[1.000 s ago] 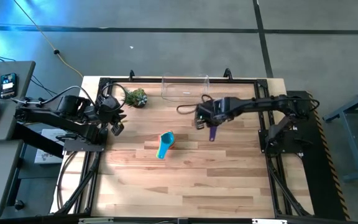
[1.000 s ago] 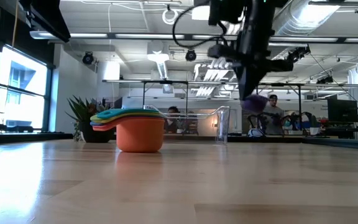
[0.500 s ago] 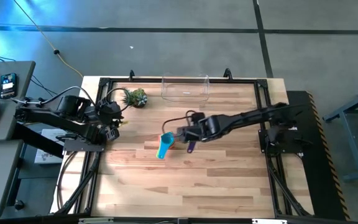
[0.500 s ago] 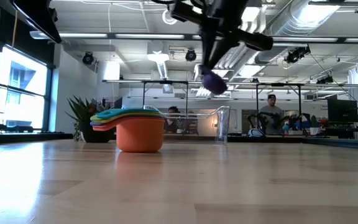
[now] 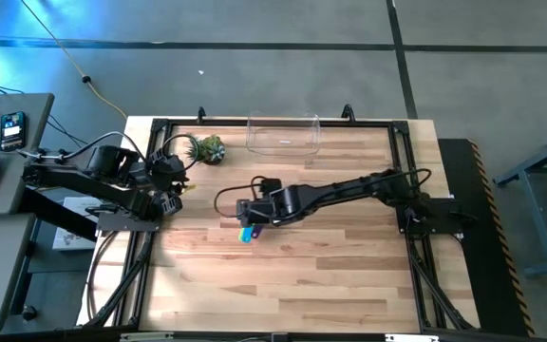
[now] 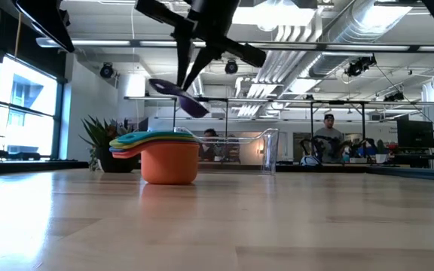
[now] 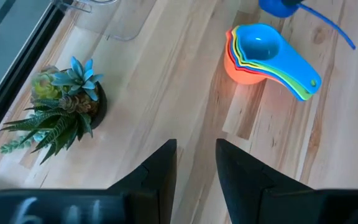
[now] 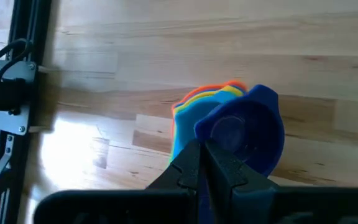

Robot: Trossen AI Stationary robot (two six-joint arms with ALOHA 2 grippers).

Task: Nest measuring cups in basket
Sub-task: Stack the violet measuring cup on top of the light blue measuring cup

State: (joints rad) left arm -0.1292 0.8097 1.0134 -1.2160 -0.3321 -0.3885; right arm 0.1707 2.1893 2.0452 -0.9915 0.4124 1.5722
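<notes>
Cup stack sits on table, near middle. Right gripper hangs just above stack, pinching one cup held over it, not touching. Basket at far edge of table, well apart from stack. Plant left of basket. Left gripper near table's left edge, below plant.
</notes>
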